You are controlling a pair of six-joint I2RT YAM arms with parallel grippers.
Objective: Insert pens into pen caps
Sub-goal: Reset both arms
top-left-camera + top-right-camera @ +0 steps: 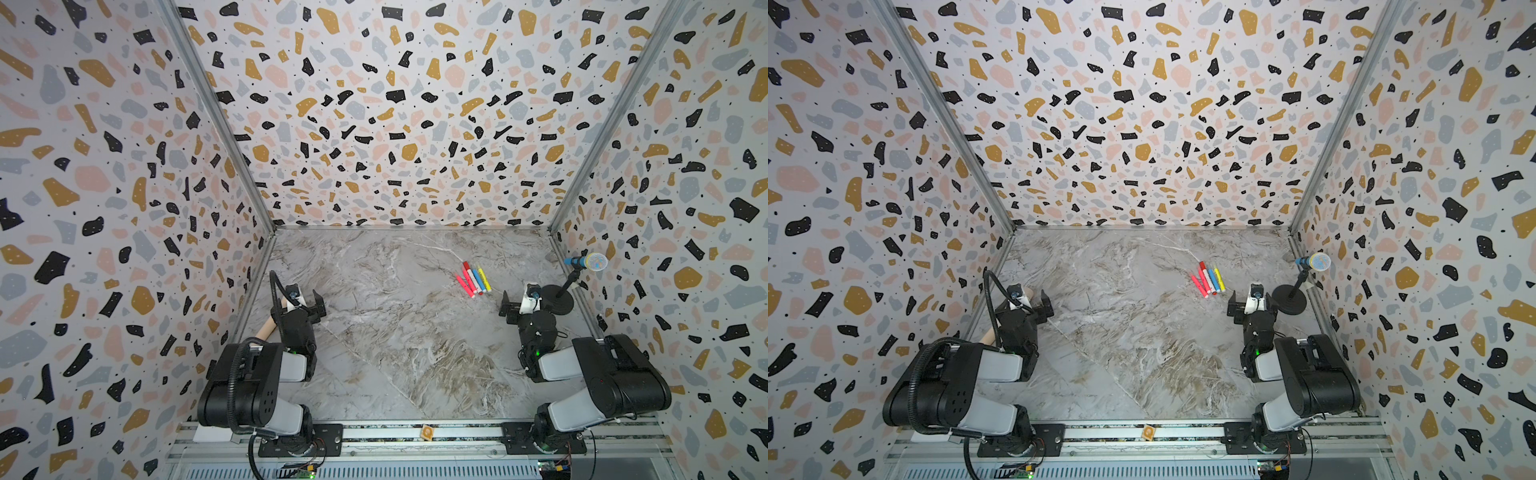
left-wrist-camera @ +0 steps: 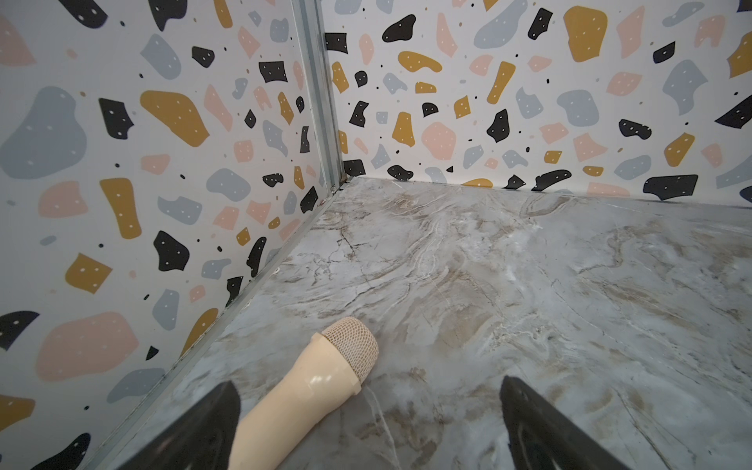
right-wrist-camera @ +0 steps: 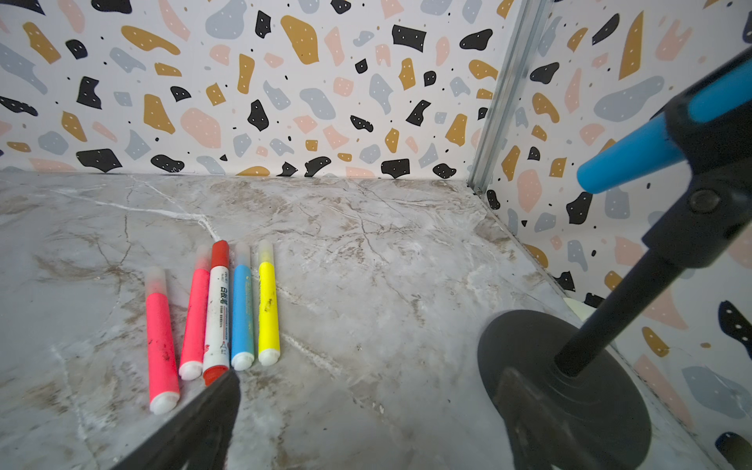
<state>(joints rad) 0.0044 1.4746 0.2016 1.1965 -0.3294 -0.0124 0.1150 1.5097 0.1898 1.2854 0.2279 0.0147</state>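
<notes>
Left fingers point(image 2: 541, 427) and right fingers point(image 3: 203, 423) gape wide, gripping nothing. Five pens point(image 1: 471, 281) lie side by side toward one o'clock on the tabletop point(image 1: 395, 353): two pink, one white with red ends, one blue, one yellow. Only the right wrist view shows the white barrel's print.

Robot lab test cell, not a home or a shop. What shows it:
- The bench point(image 1: 395, 353) has a marble-print top and is boxed on three sides by flat terrazzo-print panels point(image 1: 415, 104). They meet at the far corners on bare aluminium posts point(image 1: 216, 112).
- The left arm point(image 1: 249, 386) and right arm point(image 1: 615, 382) are bolted on black plates to an extruded aluminium rail point(image 1: 415, 440) along the near edge.
- A bare circuit board point(image 1: 305, 471) with a lit LED and loose wires sits below the rail, and corrugated cable conduit point(image 1: 231, 395) runs along the left arm.
- Toy props: a blue microphone point(image 1: 588, 262) on a stand at the right edge and a beige microphone point(image 2: 313, 386) at the left edge.
</notes>
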